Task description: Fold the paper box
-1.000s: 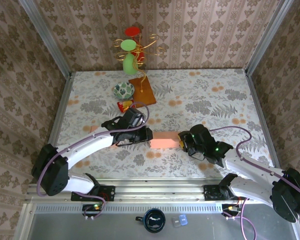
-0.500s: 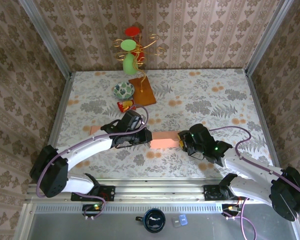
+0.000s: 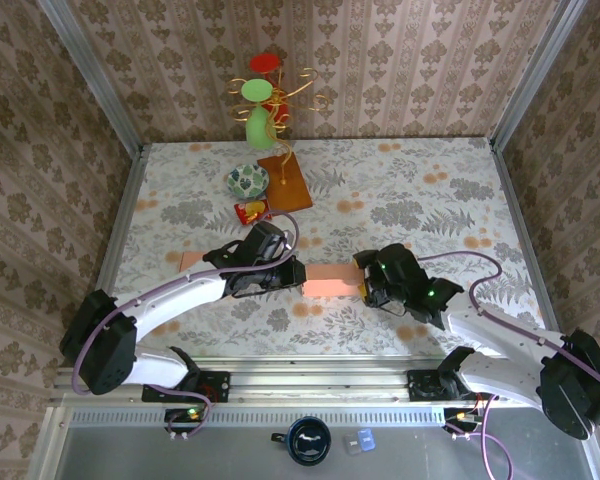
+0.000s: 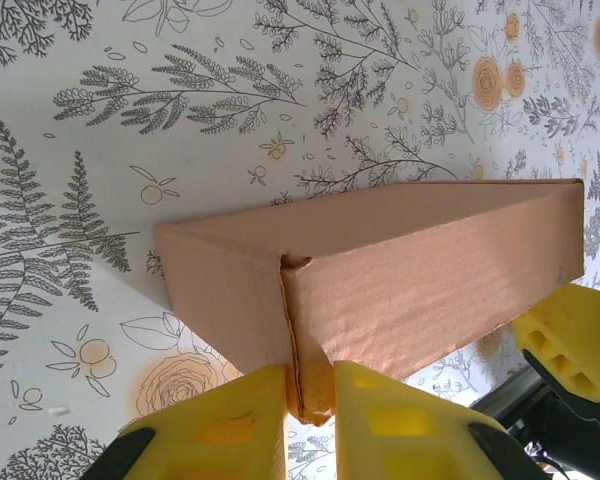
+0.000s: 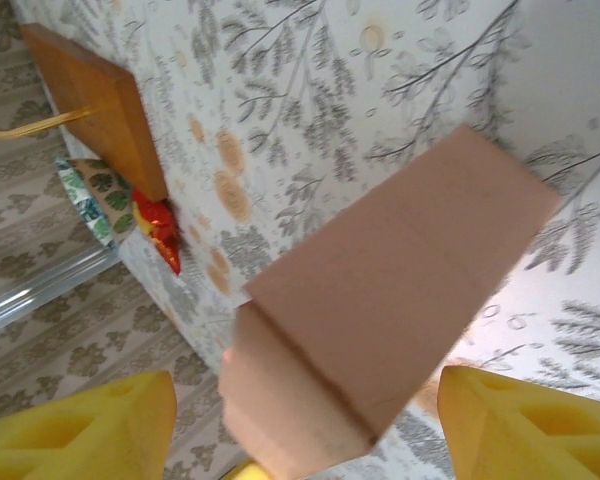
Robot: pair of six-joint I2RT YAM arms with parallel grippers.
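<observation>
- My left gripper [image 4: 310,390] is clamped on the box [image 4: 430,270], its fingers [image 4: 230,420] pinching the end seam (a thin edge of it sits squeezed between them).
- My right gripper [image 3: 364,284] is spread wide. The box's other end sits between its fingers [image 5: 90,425], with a gap showing on each side.

Paper box [image 5: 380,290] near end blurred, edge-cropped

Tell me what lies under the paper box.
The flowered table cover shows beside the paper box on its far and near sides. The patch directly under it is hidden by the box itself.
</observation>
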